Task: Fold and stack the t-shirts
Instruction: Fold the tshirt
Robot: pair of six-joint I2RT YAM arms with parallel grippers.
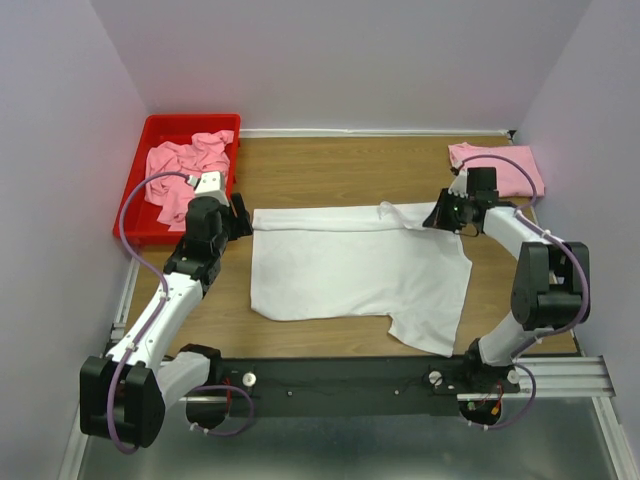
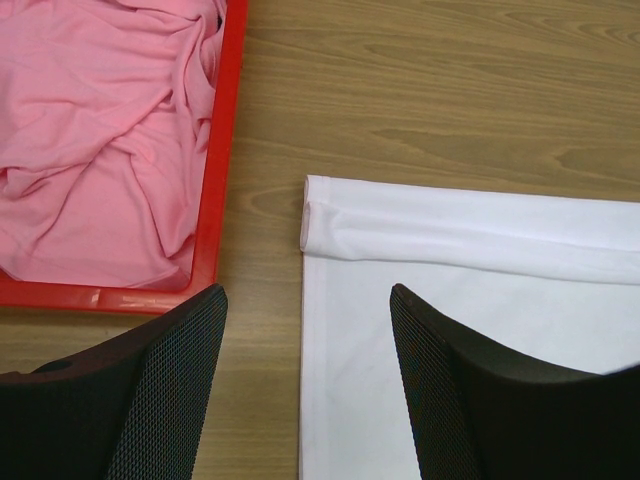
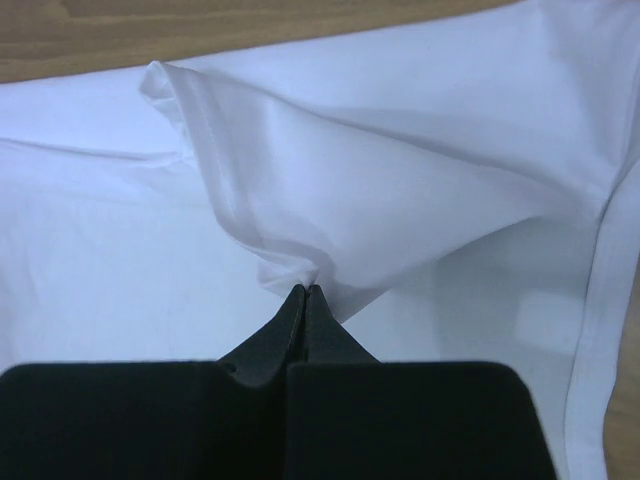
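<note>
Right gripper (image 3: 307, 290) pinches the white t-shirt (image 1: 350, 270); left gripper (image 2: 306, 295) gapes over its corner; I'd grab, then fold evenly.

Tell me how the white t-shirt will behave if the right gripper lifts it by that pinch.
Probably floppy: the white t-shirt tents into soft creases where the right gripper pinches it. It looks thin and light, so the rest would likely hang and drag over the table. The pinch holds little cloth, so it may slip out.
</note>
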